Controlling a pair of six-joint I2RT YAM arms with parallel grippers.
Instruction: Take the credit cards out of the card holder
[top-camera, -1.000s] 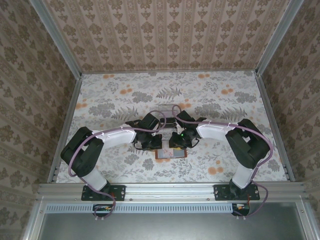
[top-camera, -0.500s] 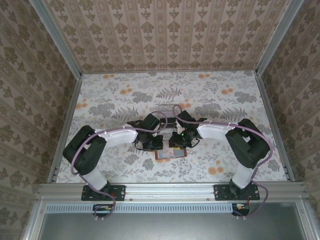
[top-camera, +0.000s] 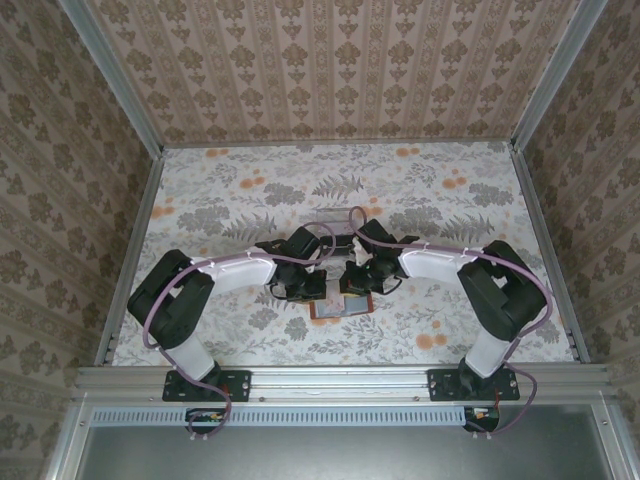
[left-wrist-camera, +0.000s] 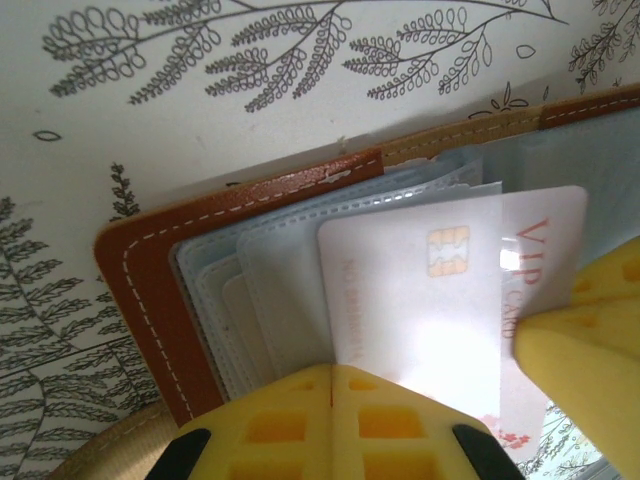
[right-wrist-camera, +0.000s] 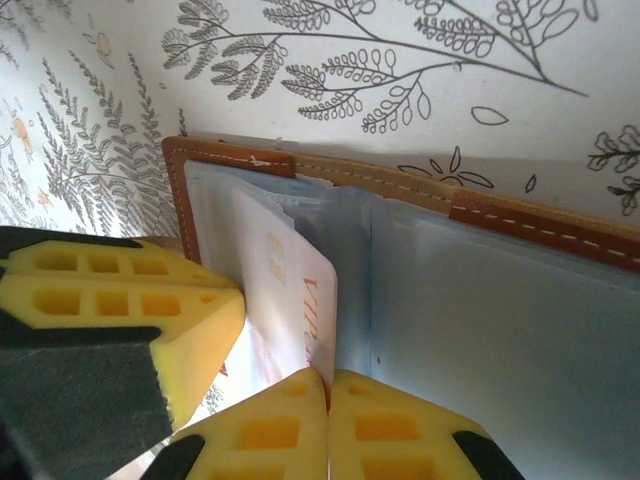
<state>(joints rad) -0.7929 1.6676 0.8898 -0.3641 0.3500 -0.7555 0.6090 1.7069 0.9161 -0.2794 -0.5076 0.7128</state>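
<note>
Right wrist: R jaws pinch credit card (right-wrist-camera: 285, 290) edge.

The flat reddish-brown leather card holder (left-wrist-camera: 140, 270) carries pale stitching and grey-blue pockets. The thin white plastic credit card (left-wrist-camera: 440, 300) bears a gold chip and red lettering (VIP). The white tablecloth (top-camera: 250, 190) shows grey ferns, orange blossoms.

White glossy plastic card (left-wrist-camera: 450, 300) with gold chip, large red "VIP" printed sideways at 3 o'clock of the chip, smaller red "CARD" beside it partly covered, faint "NO." with unreadable digits at 9 o'clock, red "VIP" again on this card (right-wrist-camera: 290, 290) from the right wrist
</note>
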